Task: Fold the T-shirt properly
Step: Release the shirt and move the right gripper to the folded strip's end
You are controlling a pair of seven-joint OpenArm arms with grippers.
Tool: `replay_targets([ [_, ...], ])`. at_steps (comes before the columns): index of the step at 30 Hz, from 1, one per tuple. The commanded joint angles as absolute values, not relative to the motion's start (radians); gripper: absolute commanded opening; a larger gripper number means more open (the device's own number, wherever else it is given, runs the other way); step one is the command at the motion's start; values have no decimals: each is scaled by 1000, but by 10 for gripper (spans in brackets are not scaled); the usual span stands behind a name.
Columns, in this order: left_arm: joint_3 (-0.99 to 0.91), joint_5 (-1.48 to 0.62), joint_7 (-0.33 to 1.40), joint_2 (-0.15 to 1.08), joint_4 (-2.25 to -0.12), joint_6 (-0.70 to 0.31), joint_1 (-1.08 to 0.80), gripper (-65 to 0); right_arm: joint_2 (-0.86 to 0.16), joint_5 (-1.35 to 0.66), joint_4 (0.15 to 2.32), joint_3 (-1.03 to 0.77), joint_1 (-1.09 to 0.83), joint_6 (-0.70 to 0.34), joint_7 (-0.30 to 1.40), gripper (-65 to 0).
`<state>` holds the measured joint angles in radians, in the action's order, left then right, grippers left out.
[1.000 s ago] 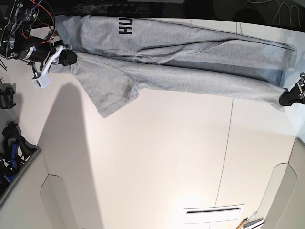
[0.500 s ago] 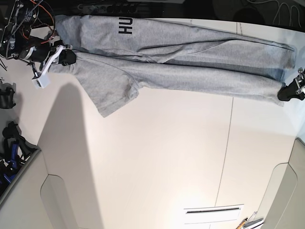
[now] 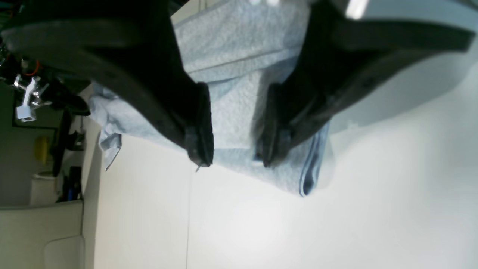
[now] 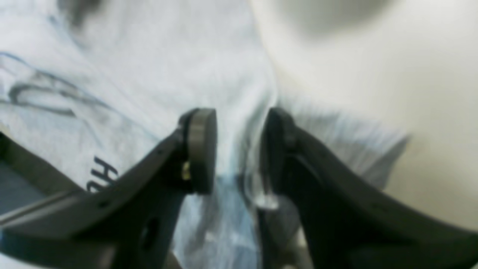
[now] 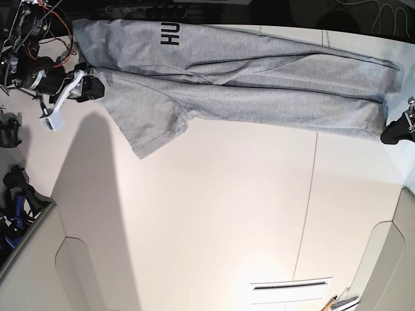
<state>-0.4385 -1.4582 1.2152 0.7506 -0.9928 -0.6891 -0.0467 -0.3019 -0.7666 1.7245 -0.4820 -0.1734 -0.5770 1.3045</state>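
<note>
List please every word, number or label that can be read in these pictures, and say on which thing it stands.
"HU": dark block letters on the grey T-shirt, at its fold in the base view; further letters are hidden.
"H": same print in the right wrist view, the rest blurred and cut off.
No other readable text.

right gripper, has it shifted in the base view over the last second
Yes. The right gripper has slid slightly toward the picture's bottom edge, ending farther from the dark lettering, jaws now parted.
</note>
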Motion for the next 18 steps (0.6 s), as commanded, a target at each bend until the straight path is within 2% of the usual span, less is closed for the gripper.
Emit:
replay_targets([
  [1,-458,-1484,1205,787,-1010,-698,-33,-395,-316,-785,1755,-490,-152,-580,1279,-419],
  [6,-522,-1484,1205,788,-1036,-698,-33,-395,-315,-779,1771,-490,-72,-580,1221,-419],
  [10,-546,-1484,1200,788,-1048,-698,-33,-395,-292,-662,1744,-487,-8,-580,1124,-418],
  [14,-545,-1484,1197,787,-1048,-698,-33,-395,-260,-640,1617,-467,56,-580,1066,-360],
  [18,-545,-1484,1186,787,-1048,-698,-33,-395,-243,-639,1451,-392,125,-580,1065,-353],
])
